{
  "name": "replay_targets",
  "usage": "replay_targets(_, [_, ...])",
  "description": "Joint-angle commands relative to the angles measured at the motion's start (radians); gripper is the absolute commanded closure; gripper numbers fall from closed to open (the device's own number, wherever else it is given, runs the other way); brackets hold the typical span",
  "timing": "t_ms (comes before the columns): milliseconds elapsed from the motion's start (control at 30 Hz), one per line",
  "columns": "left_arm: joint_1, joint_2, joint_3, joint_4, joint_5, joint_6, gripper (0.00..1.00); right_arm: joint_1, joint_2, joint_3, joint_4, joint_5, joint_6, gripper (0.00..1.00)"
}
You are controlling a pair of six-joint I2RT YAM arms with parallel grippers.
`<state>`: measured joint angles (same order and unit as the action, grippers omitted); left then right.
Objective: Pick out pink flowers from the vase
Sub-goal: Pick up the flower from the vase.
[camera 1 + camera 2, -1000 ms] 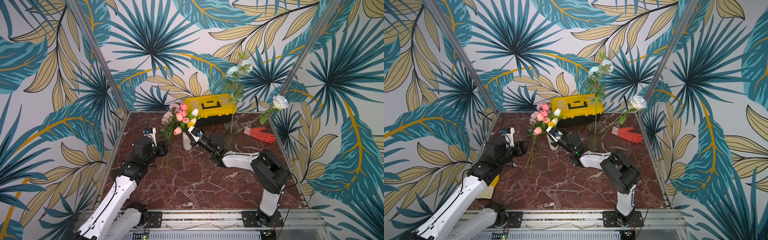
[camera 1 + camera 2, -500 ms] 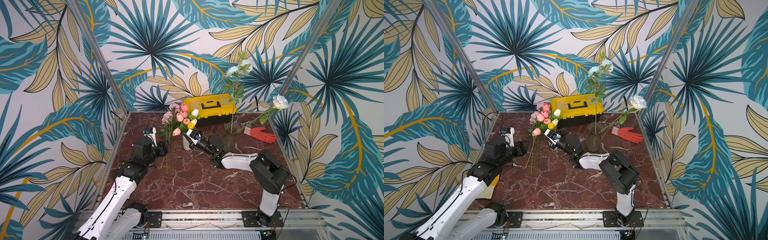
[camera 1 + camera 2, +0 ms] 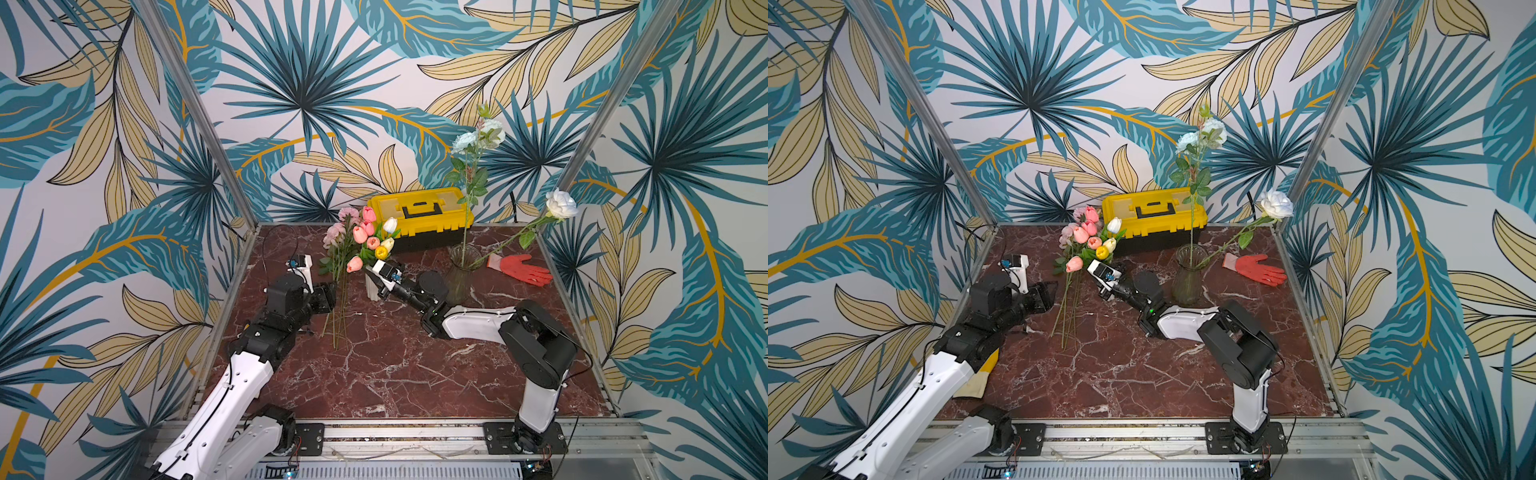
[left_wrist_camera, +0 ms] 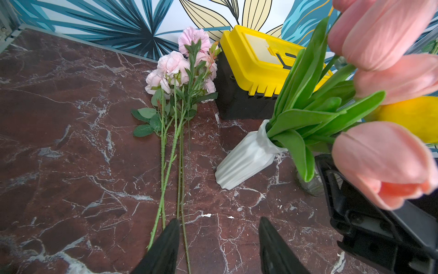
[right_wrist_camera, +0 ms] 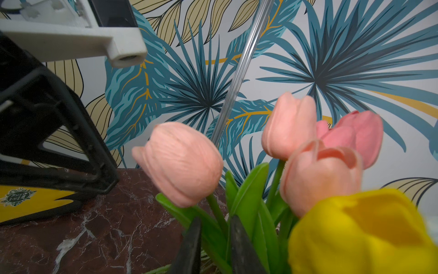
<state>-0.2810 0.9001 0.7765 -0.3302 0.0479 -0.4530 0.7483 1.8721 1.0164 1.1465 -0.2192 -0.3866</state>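
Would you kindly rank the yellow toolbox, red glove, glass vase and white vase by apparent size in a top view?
1. yellow toolbox
2. red glove and glass vase: too alike to rank
3. white vase, partly hidden

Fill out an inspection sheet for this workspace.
Surface: red marble tabletop.
Job's things: pink roses and carnation lie flat on it; pink tulips stand in the white vase with yellow and white tulips.
Clutter: yellow toolbox, red glove, glass vase holding pale blue flowers and a white rose.
Grippers: left gripper open beside the laid roses; right gripper narrowly parted around tulip stems, grip unclear.
Cables: black cable looped at the back corner.
Surroundings: leaf-print walls, metal frame posts.
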Motion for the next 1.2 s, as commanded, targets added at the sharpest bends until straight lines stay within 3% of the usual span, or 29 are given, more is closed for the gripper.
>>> replay_targets(0, [-0.004,-0.018,-0.019,0.017,-0.007,0.016,0.45,0.008,-0.008,-0.013,0.035,-0.018,-0.005,0.77])
replay_targets(633, [-0.004,-0.015,-0.020,0.022,-0.005,0.017,0.45,0.014,0.021,0.021,0.013,0.062,-0.059,0.72])
replay_targets(1167, [-0.005,-0.017,0.004,0.025,0.039,0.051,0.45,0.015,-0.033,0.005,0.003,0.050,-0.051,0.91])
